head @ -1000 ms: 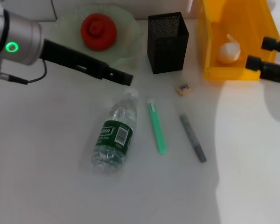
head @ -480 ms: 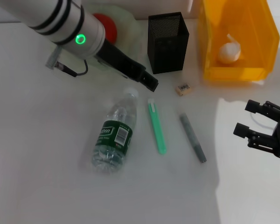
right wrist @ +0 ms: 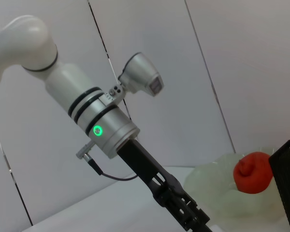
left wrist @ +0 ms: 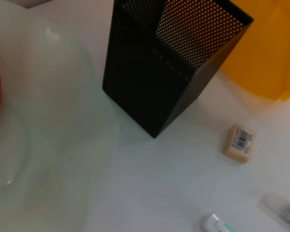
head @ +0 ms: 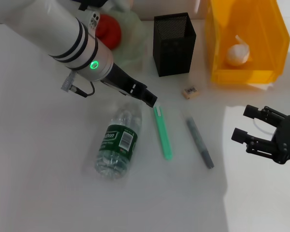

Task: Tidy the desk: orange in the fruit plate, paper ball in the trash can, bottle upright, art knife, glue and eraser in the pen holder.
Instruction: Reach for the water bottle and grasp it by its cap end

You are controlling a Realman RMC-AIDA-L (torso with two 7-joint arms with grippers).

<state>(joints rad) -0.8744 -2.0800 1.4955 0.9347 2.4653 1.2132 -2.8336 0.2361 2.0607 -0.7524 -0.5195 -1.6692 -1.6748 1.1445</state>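
on the white desk the bottle (head: 117, 143) lies on its side, with the left gripper (head: 150, 100) poised just above its cap end; whether its fingers are spread or pressed together cannot be told. the right gripper (head: 245, 124) hangs with fingers spread, well apart from the eraser (head: 189, 92). the orange (head: 108, 30) rests in the fruit plate (head: 133, 38), the paper ball (head: 237, 53) in the trash can (head: 241, 72).

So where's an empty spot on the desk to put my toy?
Bare desk lies left of the fallen bottle, and along the near edge. It's crowded between the bottle, green stick, grey stick, eraser and pen holder.
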